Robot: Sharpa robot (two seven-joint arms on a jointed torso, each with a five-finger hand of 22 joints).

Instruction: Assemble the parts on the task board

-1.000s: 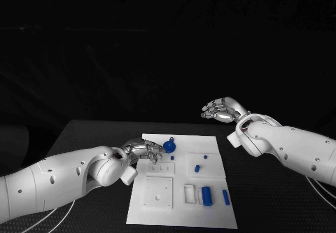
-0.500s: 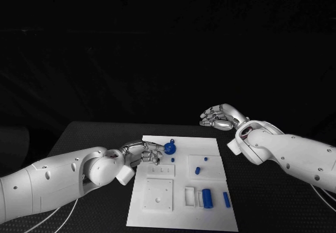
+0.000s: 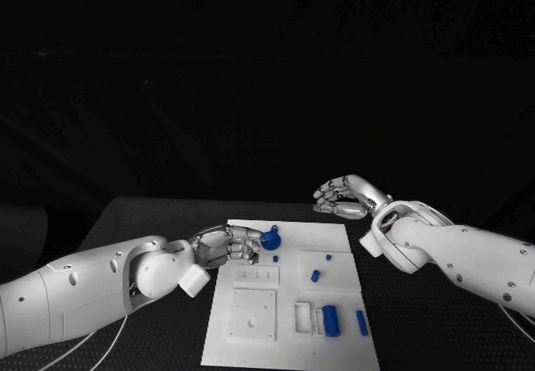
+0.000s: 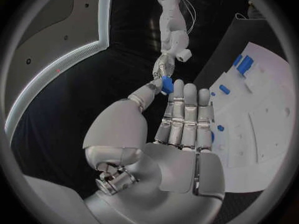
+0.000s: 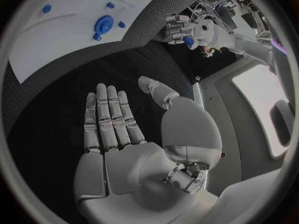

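Pinching blue part [image 4: 167,83], left robot hand [image 3: 229,246], right robot hand [image 5: 134,134] spread

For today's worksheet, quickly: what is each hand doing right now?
Left hand: pinching a small blue part.
Right hand: open, holding nothing.
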